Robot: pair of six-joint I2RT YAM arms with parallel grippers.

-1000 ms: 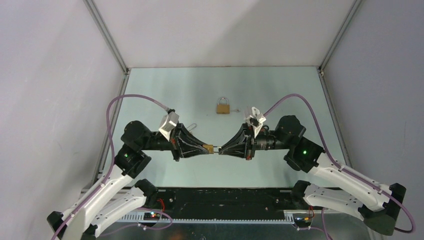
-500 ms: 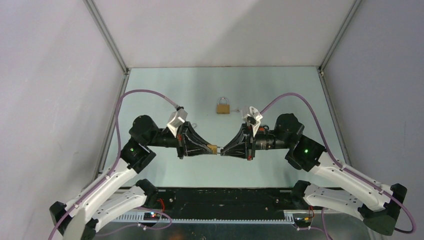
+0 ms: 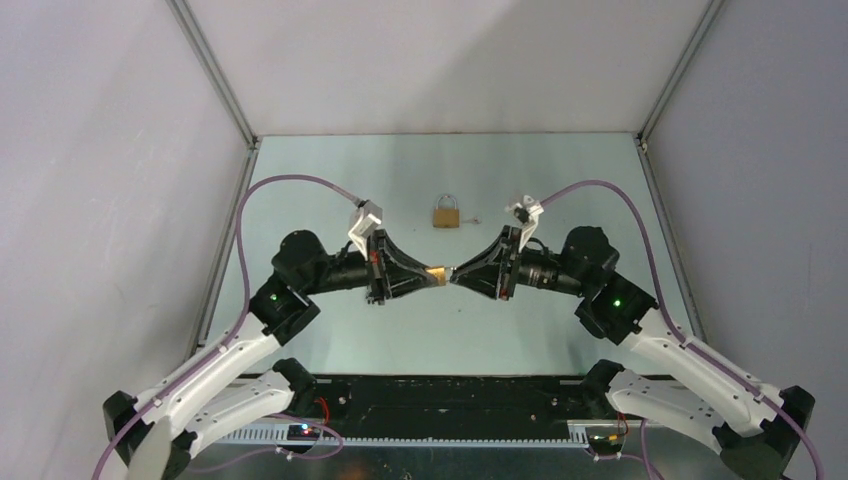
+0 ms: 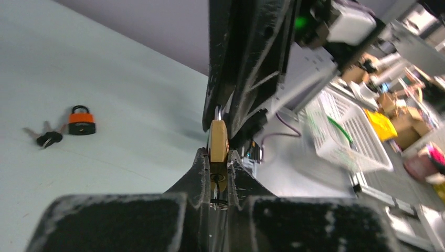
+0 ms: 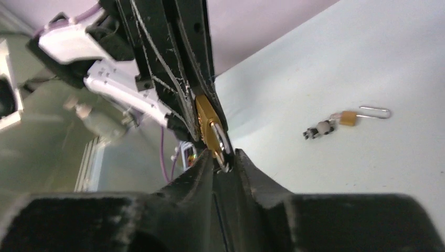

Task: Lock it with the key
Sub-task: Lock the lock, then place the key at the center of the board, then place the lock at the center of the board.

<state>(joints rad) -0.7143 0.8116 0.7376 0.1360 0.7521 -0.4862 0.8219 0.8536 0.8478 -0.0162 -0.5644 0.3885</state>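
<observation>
Over the middle of the table [image 3: 330, 180], both arms are shifting as a pair: the spot where they meet is now sitting higher and slightly further right in the overhead view than a second ago. Both wrists are also rolling, so their cameras are now riding on the upper side.

Through this move the left gripper [image 4: 218, 157] is staying clamped on the brass padlock [image 4: 218, 137], pinching its body edge-on between the fingers. The right gripper [image 5: 224, 157] is pressing in from the opposite side, opening around a silvery piece at the padlock's end, which I am taking to be the key [image 5: 223, 147]. The padlock is hanging in the air between the two grippers, at the centre of the overhead view and clear of the table.

Because nothing is slipping during the move, the key is probably seated. The roll of the wrists suggests that the turning is under way, though whether the shackle is closed cannot be told.

Just above the grippers in the overhead view, a second padlock [image 3: 446, 213] is lying untouched. At the right of the right wrist view, a small padlock [image 5: 346, 117] is lying with its shackle open.
</observation>
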